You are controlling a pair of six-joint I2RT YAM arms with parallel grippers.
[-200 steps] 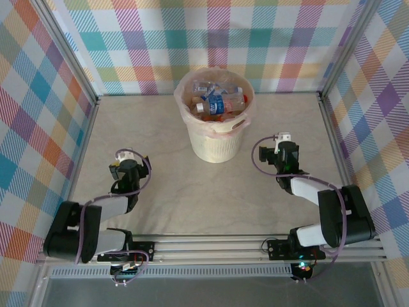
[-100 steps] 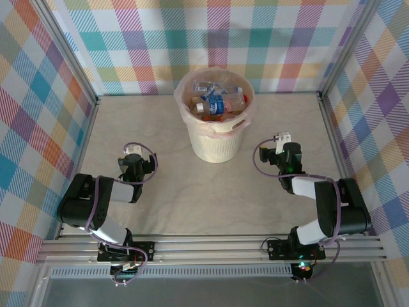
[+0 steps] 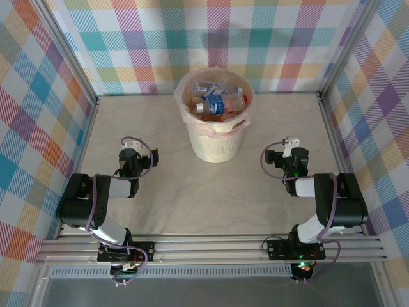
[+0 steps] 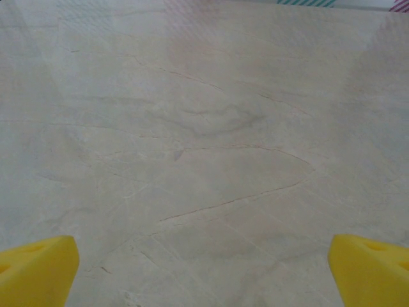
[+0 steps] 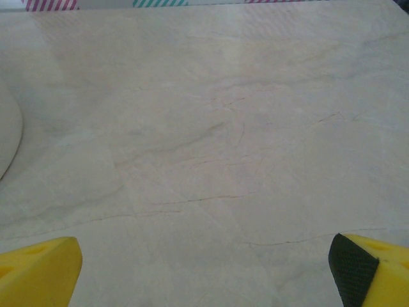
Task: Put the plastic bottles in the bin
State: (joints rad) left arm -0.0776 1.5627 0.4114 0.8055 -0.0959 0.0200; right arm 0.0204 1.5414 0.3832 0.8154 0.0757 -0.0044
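The bin [image 3: 217, 148], a cream-white bucket with a pinkish liner, stands at the back middle of the table. Several plastic bottles [image 3: 218, 102] with blue, red and orange labels lie piled inside it. My left gripper [image 3: 131, 151] hangs low over the table, left of the bin and nearer the front. It is open, and between its yellow fingertips [image 4: 37, 270] there is nothing but marble. My right gripper [image 3: 291, 147] sits right of the bin, also open over bare tabletop [image 5: 204, 192]. A sliver of the bin's wall [image 5: 6, 137] shows at the left edge of the right wrist view.
Plaid walls with aluminium posts [image 3: 71, 61] close the table in on the left, back and right. A metal rail [image 3: 211, 246] carrying both arm bases runs along the front edge. Purple cables loop off both wrists.
Both arms have shifted slightly. The left gripper drifted a little right and away; the right gripper slid right, away from the bin. Both stayed open.
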